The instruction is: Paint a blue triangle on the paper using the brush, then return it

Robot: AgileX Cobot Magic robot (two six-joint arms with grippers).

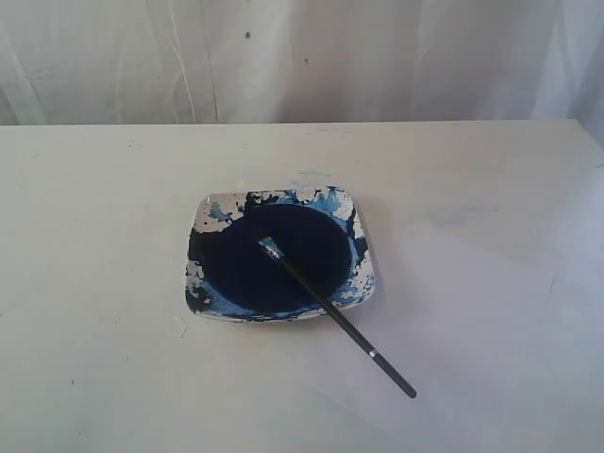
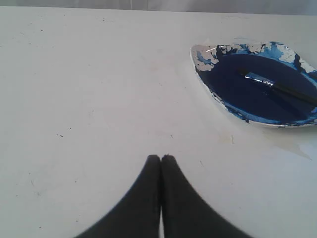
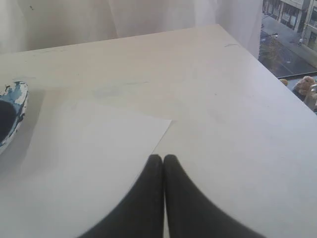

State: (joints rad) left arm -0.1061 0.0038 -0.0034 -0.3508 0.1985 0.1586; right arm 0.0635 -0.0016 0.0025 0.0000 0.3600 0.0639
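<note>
Nothing's started yet as far as I can tell. The brush (image 1: 336, 318) is parked in the dish (image 1: 194, 276), bristles down in the paint (image 1: 260, 283) and the handle leaning out over the rim. My guess is that it's left that way on purpose: the tip stays loaded, and the dry end sticks out where a gripper can take it without going into the blue.

The left gripper (image 2: 161, 159) has its fingers (image 2: 146, 198) pressed together with nothing between them, above bare table (image 2: 74, 99). The dish sits well ahead of those tips and off to one side.

The right gripper (image 3: 163, 158) is the same story: fingers (image 3: 148, 198) together, empty. The paper (image 3: 99, 148) lies right below and ahead of its tips, with one corner just past them. Only the dish edge shows, well off to the side. The brush itself isn't in that view.

The paper is blank, no triangle on it. With the sheet lying beside the dish on the right arm's side, that arm looks like the one to grab the handle, since the carry from paint to paper would be short. It would have to open up first.
</note>
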